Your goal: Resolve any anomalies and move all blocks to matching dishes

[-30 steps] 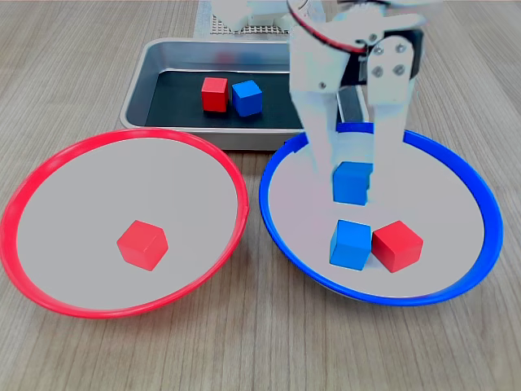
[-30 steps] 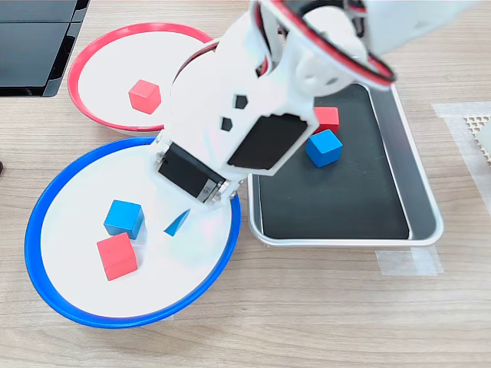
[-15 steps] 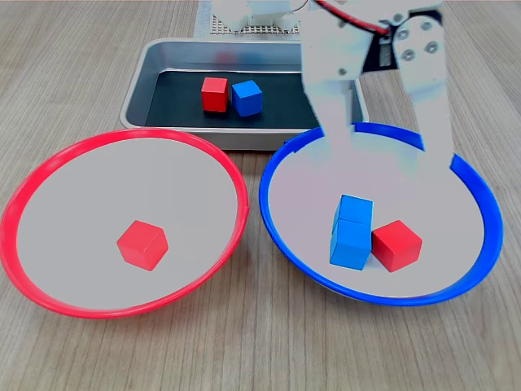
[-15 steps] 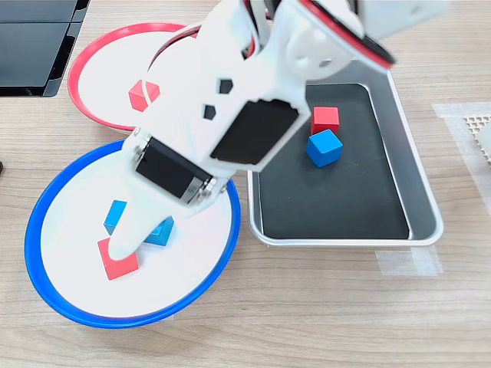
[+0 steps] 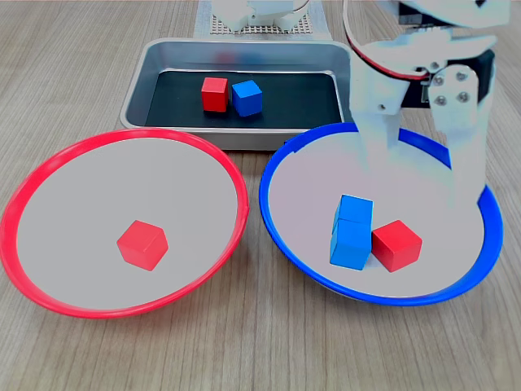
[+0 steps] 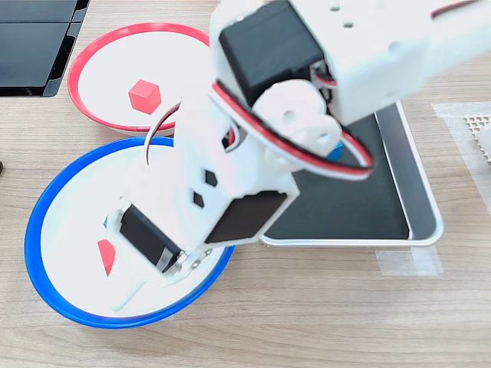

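A: What does the scene sit on?

B: A pale wood-grain table (image 5: 98,73). In the second exterior view a dark flat object (image 6: 34,42) lies at its 10 o'clock corner, a strip of clear tape (image 6: 406,262) sits below the tray, and white mesh (image 6: 477,126) shows at 3 o'clock.

A: And the things on it?

B: A rectangular silver tray (image 5: 163,57) with a black bottom holds one matte red cube (image 5: 214,94) touching a blue cube (image 5: 247,98). Two round shallow bowls have pale grey insides. The red dish (image 5: 49,179) holds a single red block (image 5: 142,244) near its centre. The blue dish (image 5: 301,269) holds two blue blocks (image 5: 352,232), one touching the other, with a red block (image 5: 396,245) pressed against them at 3 o'clock.

A: The gripper?

B: White plastic, with red wires. In the first exterior view the gripper (image 5: 419,183) hangs over the blue dish at about 2 o'clock, fingers spread wide, nothing between them, clear of the blocks.

A: Do the views differ?

B: Yes. In the second exterior view the arm (image 6: 253,153) hides part of the blue dish; only a corner of its red block (image 6: 107,256) and a sliver of blue show, and the tray's cubes are nearly covered. The first exterior view shows all six.
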Robot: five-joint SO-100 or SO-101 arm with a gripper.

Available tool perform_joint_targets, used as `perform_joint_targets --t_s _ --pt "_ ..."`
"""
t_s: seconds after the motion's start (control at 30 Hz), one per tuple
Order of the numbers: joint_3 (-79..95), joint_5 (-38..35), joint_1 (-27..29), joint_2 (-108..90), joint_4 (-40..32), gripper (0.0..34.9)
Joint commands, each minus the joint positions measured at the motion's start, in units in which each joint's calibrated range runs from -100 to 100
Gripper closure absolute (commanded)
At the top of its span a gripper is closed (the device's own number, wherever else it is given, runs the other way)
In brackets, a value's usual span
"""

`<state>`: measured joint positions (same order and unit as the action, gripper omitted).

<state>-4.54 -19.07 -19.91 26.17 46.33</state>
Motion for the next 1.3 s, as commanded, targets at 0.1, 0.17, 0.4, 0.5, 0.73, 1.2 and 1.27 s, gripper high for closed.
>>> perform_joint_targets --t_s 0.1,0.17,0.4,0.5,0.73,1.2,1.27 --pt "-7.16 4.54 2.74 3.21 -2.62 18.3" --pt "-8.62 5.42 3.21 4.23 -2.71 18.3" --pt "-11.17 5.91 4.9 6.54 -2.54 18.6" --pt "-11.62 5.91 5.46 6.71 -2.54 18.9" --pt "-11.26 5.47 5.94 6.79 -2.71 28.7" --pt "-9.98 5.47 8.19 -5.58 8.35 34.6" --pt "-10.26 4.84 9.89 -8.82 11.99 34.6"
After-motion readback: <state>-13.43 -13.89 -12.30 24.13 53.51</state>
